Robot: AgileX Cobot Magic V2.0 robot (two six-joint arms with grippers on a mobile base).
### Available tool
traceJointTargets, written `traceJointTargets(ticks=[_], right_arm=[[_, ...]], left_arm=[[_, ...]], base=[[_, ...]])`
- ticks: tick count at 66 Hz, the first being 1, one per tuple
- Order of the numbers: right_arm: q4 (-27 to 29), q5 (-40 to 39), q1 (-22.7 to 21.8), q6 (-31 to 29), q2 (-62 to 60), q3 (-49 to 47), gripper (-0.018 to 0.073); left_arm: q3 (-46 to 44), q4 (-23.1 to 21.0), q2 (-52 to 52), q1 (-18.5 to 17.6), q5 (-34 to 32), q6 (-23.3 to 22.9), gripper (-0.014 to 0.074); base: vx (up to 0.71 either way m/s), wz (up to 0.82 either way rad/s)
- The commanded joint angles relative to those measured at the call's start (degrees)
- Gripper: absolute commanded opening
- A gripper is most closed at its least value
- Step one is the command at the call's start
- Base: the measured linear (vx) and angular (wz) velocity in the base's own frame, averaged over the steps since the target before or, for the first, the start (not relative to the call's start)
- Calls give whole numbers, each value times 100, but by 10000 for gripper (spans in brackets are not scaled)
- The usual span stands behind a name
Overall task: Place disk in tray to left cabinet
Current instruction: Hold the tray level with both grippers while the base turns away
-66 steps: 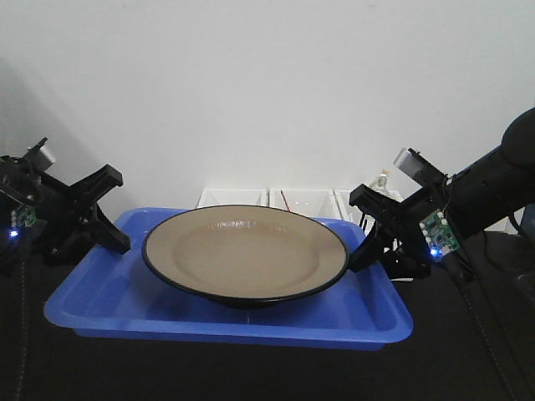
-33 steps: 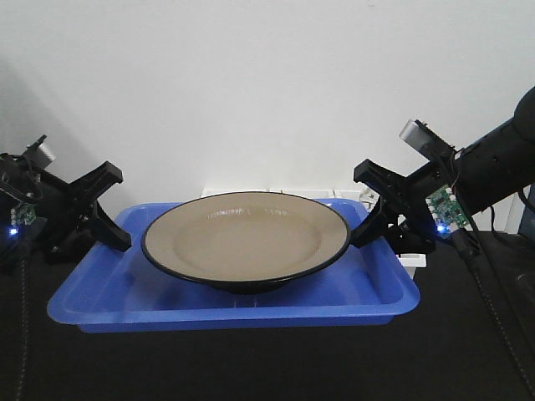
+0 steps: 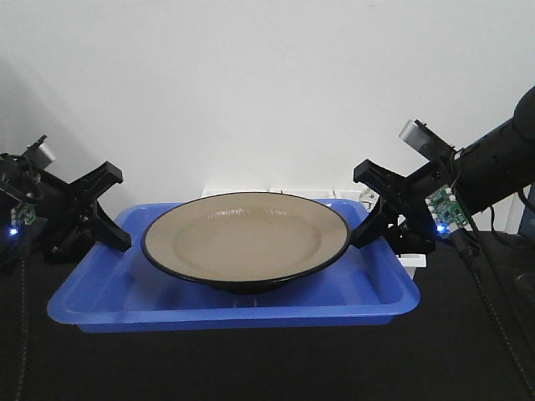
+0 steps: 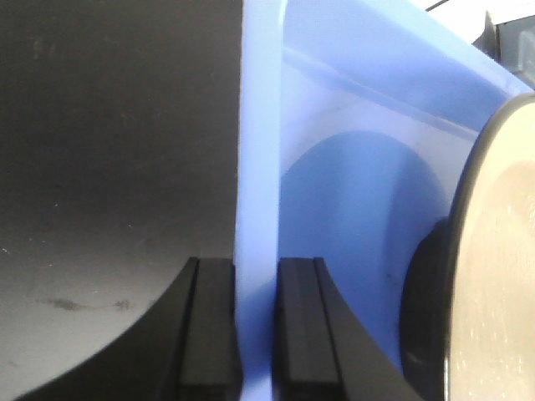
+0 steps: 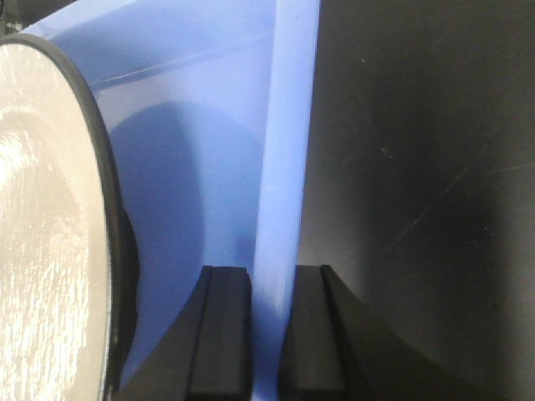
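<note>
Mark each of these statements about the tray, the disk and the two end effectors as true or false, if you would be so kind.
1. The disk lies inside the tray. True.
2. The left end effector is shut on the tray's lip. True.
3. The right end effector grips the disk by its rim. False: it is shut on the tray's lip, and the disk sits apart from its fingers.
4. The disk lies upside down, with its black underside facing up. False: its tan face is up, ringed by the thin black rim.
</note>
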Motion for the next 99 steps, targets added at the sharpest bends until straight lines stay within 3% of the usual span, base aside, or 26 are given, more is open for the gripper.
traceJointTargets(ticks=[1, 70, 99], right_arm=[[1080, -192, 131, 20, -323, -222, -4], [1085, -192, 131, 20, -323, -222, -4], [1085, -192, 131, 20, -323, -222, -4]], left_arm=[[-205, -1137, -323, -165, -150, -109, -1], [-205, -1137, -323, -165, -155, -109, -1], [-205, -1137, -323, -165, -155, -109, -1]], base=[[0, 0], [-4, 2], [-16, 42]])
